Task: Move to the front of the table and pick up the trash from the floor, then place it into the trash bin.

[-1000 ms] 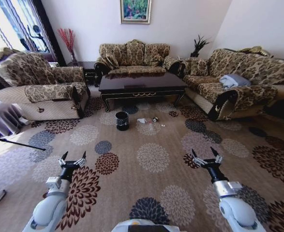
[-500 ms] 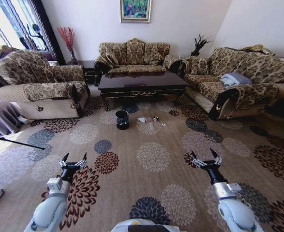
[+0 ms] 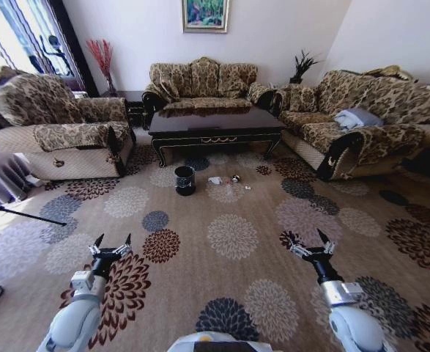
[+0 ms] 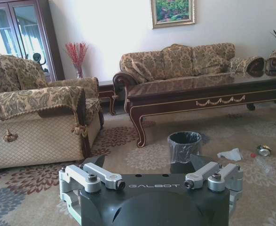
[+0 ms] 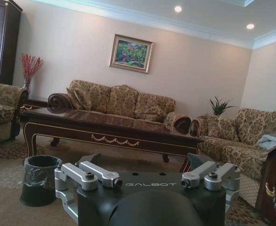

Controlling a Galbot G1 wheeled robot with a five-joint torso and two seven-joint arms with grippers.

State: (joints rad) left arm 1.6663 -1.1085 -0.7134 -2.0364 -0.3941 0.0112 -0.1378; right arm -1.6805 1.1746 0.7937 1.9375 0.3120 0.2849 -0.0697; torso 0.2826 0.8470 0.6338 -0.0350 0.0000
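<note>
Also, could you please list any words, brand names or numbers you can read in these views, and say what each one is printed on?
"GALBOT": on the dark housing of the left gripper, between its open fingers, in the left wrist view.
"GALBOT": on the housing of the right gripper, likewise open, in the right wrist view.
The trash on the carpet, the trash bin and the framed picture show no text that can be read.

In front of the table (image 3: 216, 125), on the floor, my trash bin (image 3: 184, 180) stands; the trash (image 3: 215, 181) lies just right of it.
</note>
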